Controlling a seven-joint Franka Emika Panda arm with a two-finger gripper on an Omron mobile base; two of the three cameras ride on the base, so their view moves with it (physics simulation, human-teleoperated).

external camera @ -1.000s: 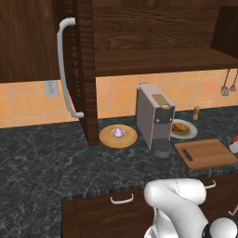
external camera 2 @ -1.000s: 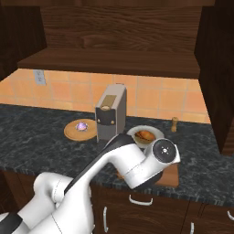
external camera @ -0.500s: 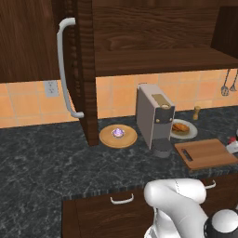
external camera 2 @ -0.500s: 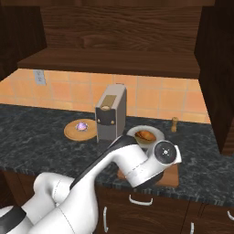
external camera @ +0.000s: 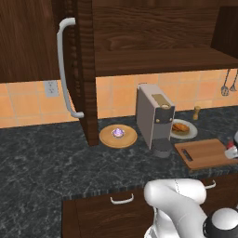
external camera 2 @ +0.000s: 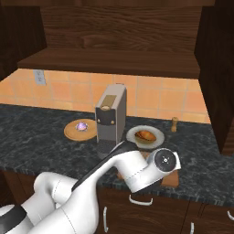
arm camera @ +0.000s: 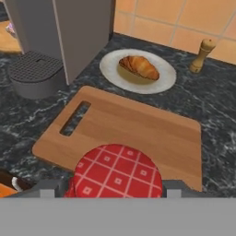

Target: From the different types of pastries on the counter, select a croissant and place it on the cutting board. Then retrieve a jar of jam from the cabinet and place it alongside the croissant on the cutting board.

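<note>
A grey coffee machine (external camera: 153,118) stands upright on the worktop, its round drip tray (arm camera: 34,69) at the foot. At its nine o'clock lies a round wooden plate (external camera: 108,138); at its three o'clock sits a white plate (arm camera: 166,79). A tan pepper shaker (arm camera: 203,55) stands just beyond that plate, by the orange tiled wall (external camera 2: 160,98). Utensils (external camera: 228,83) hang at far right.

Arm lowered — jar of jam (arm camera: 117,171) nears cutting board (arm camera: 138,129)
</note>
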